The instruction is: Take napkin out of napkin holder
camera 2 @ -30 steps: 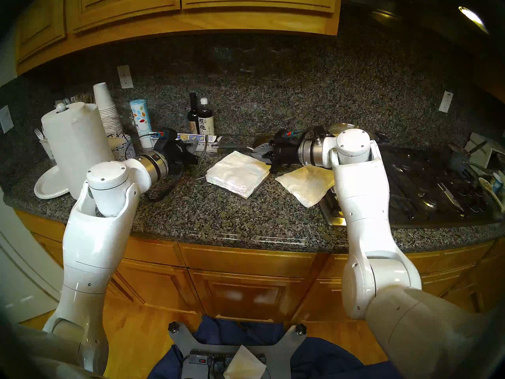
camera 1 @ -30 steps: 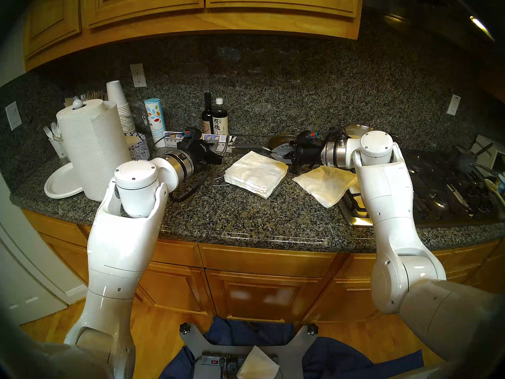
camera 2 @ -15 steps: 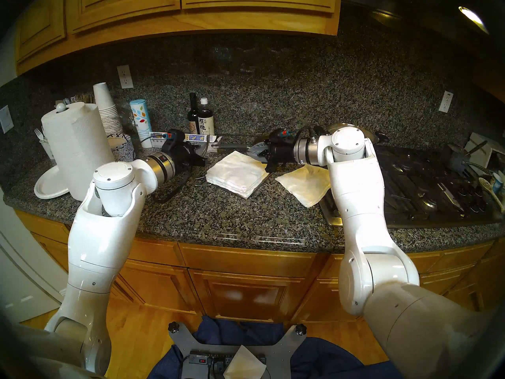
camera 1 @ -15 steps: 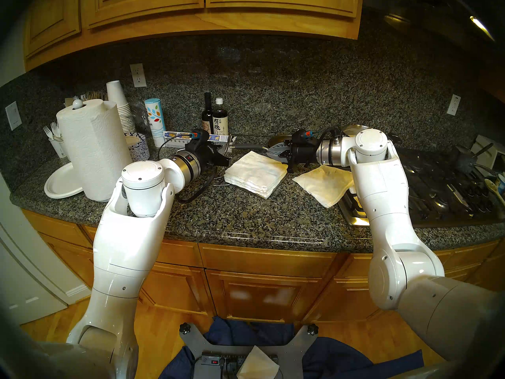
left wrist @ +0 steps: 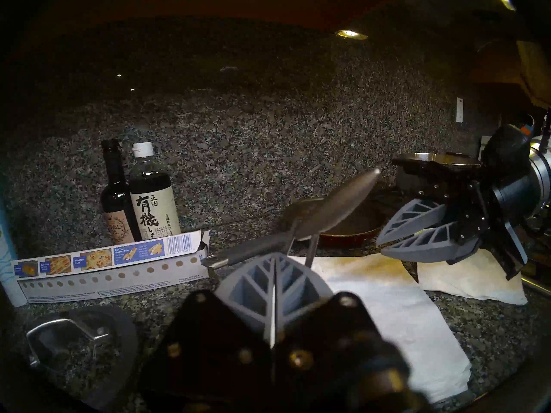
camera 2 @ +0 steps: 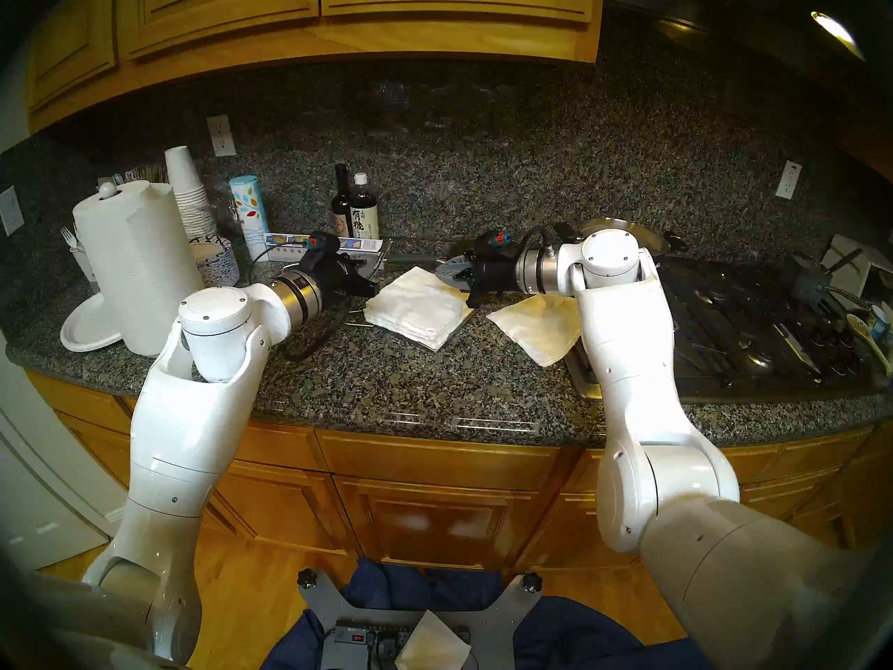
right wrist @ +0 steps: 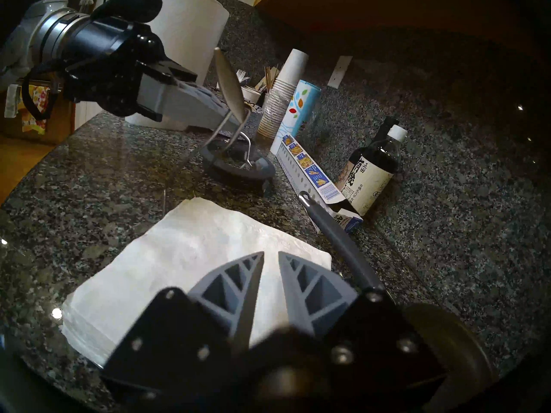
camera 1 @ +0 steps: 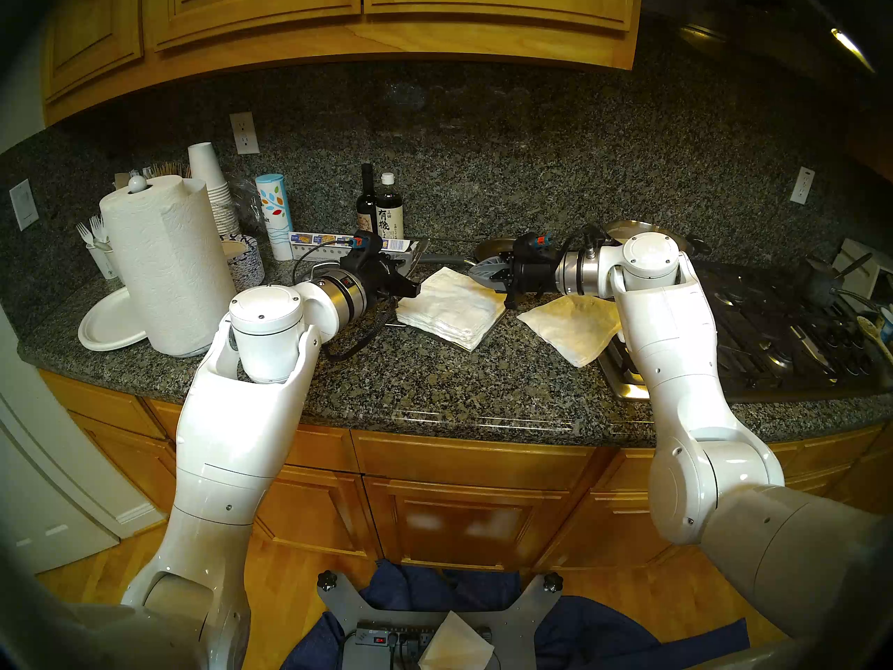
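Note:
A thick pile of white napkins [camera 1: 449, 309] lies in the silver wire napkin holder [camera 2: 355, 311] at mid counter. My left gripper [left wrist: 274, 272] is shut on the holder's hinged wire arm and holds it raised, with its flattened tip [left wrist: 343, 200] up at the pile's left edge; the tip also shows in the right wrist view [right wrist: 228, 84]. My right gripper [right wrist: 271, 254] is slightly open and empty, just above the pile's far right corner [right wrist: 179, 254]. A single napkin [camera 1: 570, 328] lies flat on the counter to the right of the pile, beside my right arm.
A frying pan [camera 1: 493, 248] with a grey handle [right wrist: 337, 239] sits just behind the pile. Two dark bottles [camera 1: 381, 209] and a long box [camera 1: 333, 241] stand at the back. A paper towel roll [camera 1: 164, 267], cups and a plate are on the left, and the stove [camera 1: 773, 326] is on the right.
My left gripper has moved right, up to the pile's left edge. My right gripper has moved left over the pile's far corner. The napkins have not moved.

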